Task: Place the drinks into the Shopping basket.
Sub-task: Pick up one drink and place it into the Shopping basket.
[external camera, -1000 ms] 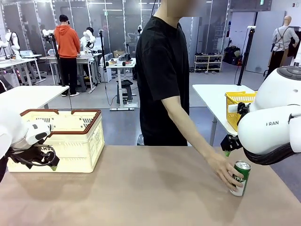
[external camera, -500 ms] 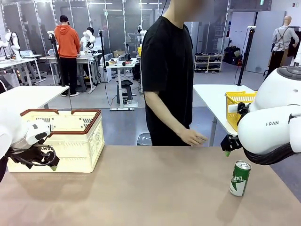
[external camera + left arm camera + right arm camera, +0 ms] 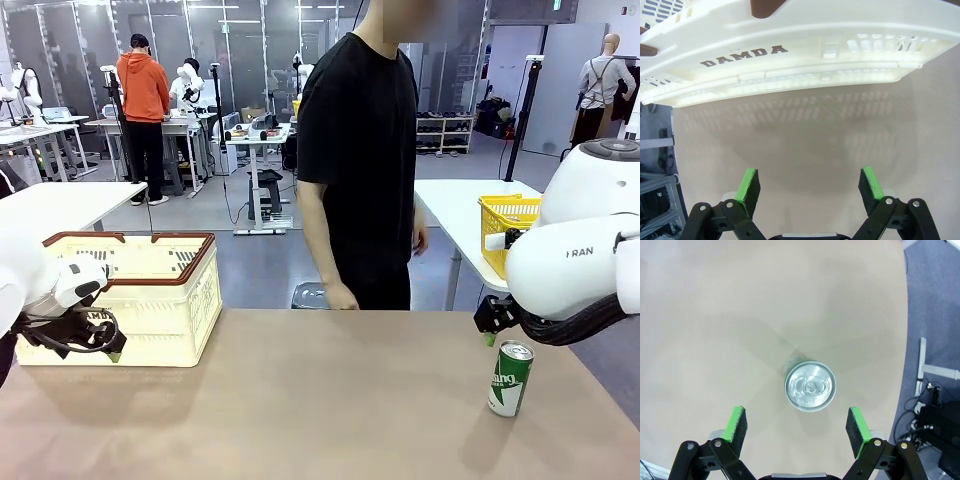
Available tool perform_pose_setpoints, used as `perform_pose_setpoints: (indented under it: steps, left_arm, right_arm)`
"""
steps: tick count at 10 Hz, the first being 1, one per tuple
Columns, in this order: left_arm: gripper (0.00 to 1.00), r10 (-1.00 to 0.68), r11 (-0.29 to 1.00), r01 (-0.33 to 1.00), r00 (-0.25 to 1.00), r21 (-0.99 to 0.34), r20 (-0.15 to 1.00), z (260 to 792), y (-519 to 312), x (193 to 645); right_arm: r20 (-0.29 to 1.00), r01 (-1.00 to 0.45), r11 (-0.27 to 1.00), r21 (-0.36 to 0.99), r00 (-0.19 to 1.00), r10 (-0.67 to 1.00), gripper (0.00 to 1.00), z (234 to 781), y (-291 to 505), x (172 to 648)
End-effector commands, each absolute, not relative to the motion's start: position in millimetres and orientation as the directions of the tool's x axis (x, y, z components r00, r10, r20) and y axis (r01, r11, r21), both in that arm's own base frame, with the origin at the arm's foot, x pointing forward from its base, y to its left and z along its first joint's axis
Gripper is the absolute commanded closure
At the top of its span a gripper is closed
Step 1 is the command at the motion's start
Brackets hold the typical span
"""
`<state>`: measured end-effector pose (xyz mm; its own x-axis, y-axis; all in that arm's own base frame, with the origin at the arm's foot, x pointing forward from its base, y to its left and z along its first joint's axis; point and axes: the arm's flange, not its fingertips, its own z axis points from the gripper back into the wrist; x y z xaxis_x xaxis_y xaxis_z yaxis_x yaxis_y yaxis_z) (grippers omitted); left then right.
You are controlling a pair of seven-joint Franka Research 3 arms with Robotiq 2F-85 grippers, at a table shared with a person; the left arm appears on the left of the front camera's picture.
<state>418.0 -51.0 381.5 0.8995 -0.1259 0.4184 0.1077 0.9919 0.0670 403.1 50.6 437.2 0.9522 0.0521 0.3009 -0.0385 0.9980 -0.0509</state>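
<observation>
At the right end of the surface (image 3: pixel 320 415), the green drink can (image 3: pixel 511 378) stood upright and free, with nothing touching it. The right gripper (image 3: pixel 796 424) hung just above it with its jaws wide and empty. The can's top sat centred ahead of the gap between the green pads, which I judged to be alignment for a straight descent and side grasp. The Shopping basket (image 3: pixel 165 295) sat well apart at the left end, so the can would need carrying across. The left gripper (image 3: pixel 810 184) hovered low just before the basket's lettered wall, jaws wide and empty, apparently parked clear. The person (image 3: pixel 360 150) stood at the far edge, hands off the surface. The can had a green body, white lettering and a silver lid with its tab flat. No dents were visible.
</observation>
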Motion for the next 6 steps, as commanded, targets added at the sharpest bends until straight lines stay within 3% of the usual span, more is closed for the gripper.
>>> perform_pose_setpoints:
  steps: [1,6]
  left_arm:
    - [0.00,-0.124,0.992,0.105,0.902,0.068,0.415,383,-51,417]
    - [0.00,-0.124,0.992,0.105,0.902,0.068,0.415,383,-51,417]
  right_arm:
    - [0.245,-0.069,0.997,-0.033,0.967,0.075,0.00,438,42,413]
    - [0.181,-0.085,0.996,-0.006,0.980,0.085,0.00,422,22,437]
